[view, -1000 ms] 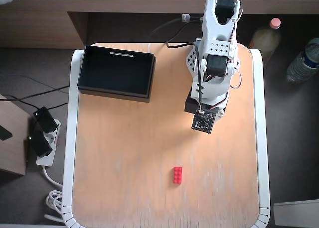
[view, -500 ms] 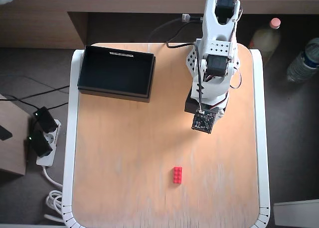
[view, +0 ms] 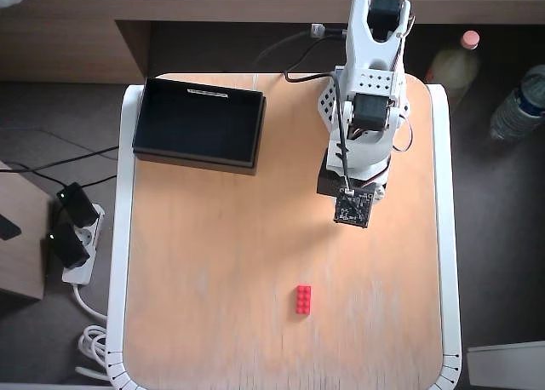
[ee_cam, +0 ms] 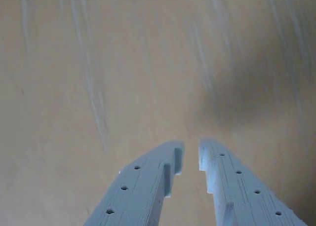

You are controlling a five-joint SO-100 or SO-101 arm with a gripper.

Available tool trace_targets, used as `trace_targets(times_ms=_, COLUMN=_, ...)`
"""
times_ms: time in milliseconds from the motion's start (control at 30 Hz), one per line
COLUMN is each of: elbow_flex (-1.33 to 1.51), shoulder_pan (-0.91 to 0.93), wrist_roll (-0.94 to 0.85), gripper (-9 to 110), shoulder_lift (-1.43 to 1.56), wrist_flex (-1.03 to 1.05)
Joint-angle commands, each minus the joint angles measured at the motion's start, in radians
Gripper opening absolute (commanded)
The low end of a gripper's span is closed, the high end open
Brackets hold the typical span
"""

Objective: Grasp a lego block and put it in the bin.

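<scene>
Bare table (view: 221,262) surrounds the lego block (view: 303,299).

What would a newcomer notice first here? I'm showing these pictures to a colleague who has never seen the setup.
In the overhead view, the red block stands out, lying alone on the pale wooden table near its lower edge. The black bin sits at the table's upper left corner, and the white arm reaches in from the top. The wrist view shows only the gripper, jaws slightly apart over bare wood.
</scene>
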Motion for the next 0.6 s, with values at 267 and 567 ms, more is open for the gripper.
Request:
trace_targets(times_ms=267, elbow_flex=0.129, shoulder_pan=0.017, wrist_roll=0.104, gripper=1, shoulder_lift=0.009, wrist_flex=-0.067)
trace_targets(times_ms=567, elbow_flex=-0.132, shoulder_pan=0.017, wrist_roll=0.067, gripper=1, shoulder_lift=-0.253, wrist_flex=-0.083)
